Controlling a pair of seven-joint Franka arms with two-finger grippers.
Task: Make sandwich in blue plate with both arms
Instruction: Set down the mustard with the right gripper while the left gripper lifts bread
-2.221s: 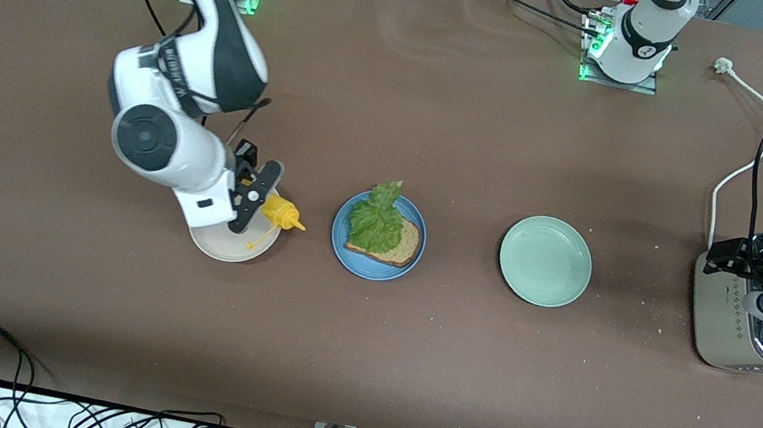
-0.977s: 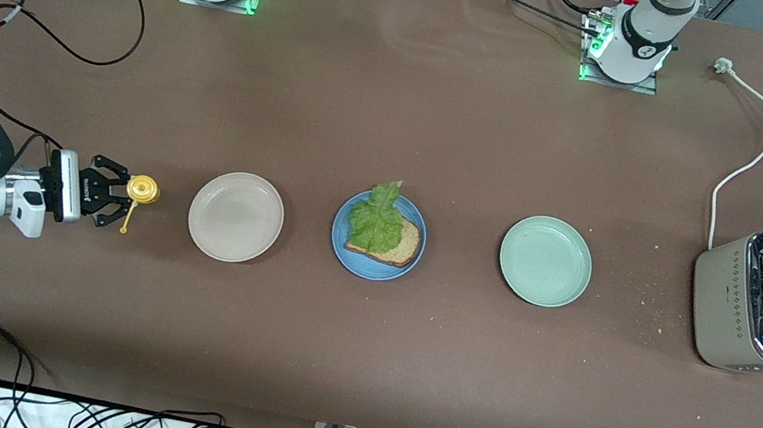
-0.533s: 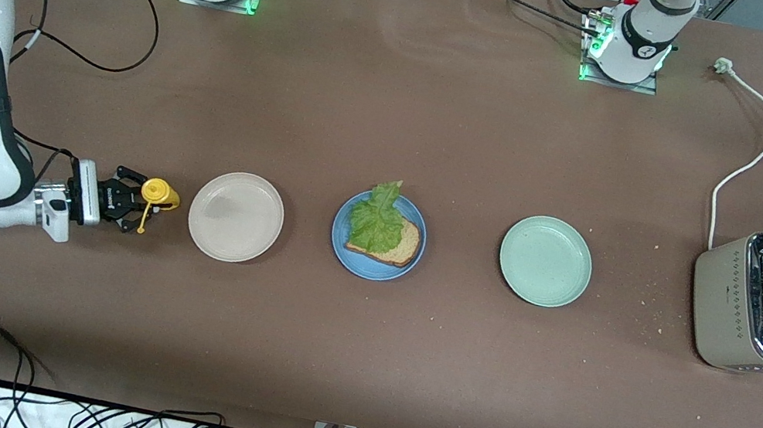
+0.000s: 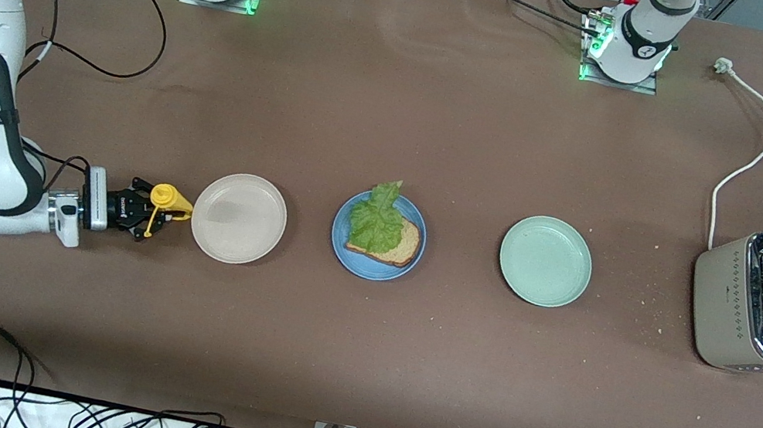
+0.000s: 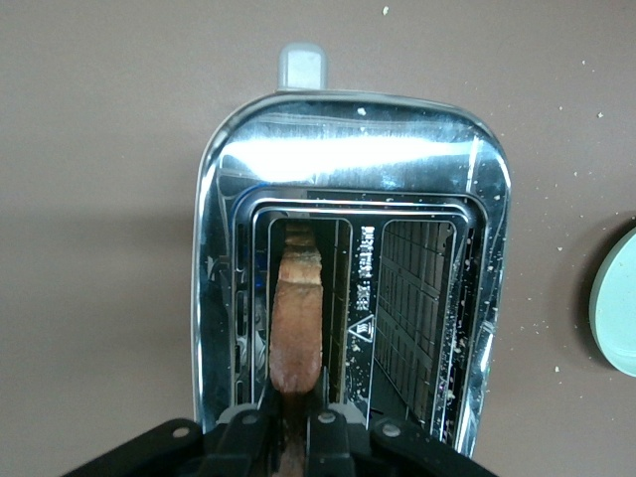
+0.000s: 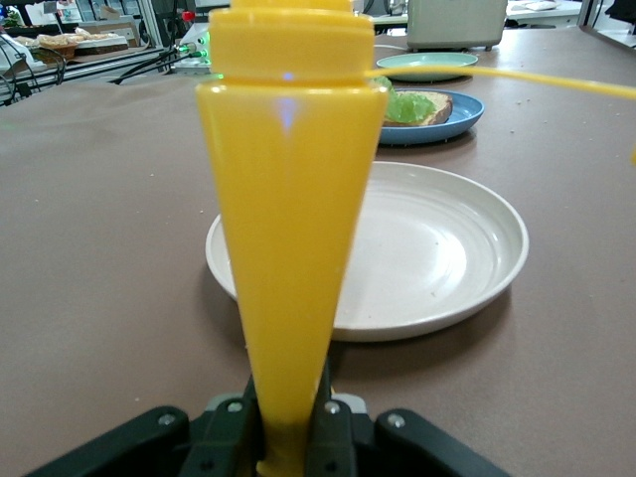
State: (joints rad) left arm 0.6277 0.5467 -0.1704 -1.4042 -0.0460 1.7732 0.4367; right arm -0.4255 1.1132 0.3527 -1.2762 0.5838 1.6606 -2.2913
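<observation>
Three plates sit in a row midway across the tabletop. In the middle, the blue plate [image 4: 419,214] holds one toast slice [image 4: 401,244] under a lettuce leaf [image 4: 376,219]. A beige plate [image 4: 239,218] lies toward the right arm's end, a green plate [image 4: 545,261] toward the left arm's. The right gripper [image 4: 146,211] clamps a yellow bottle [image 4: 167,198] beside the beige plate. At the left arm's edge, the left gripper [image 5: 294,421] pinches a second toast slice [image 5: 297,328] standing in the toaster [image 4: 735,308].
</observation>
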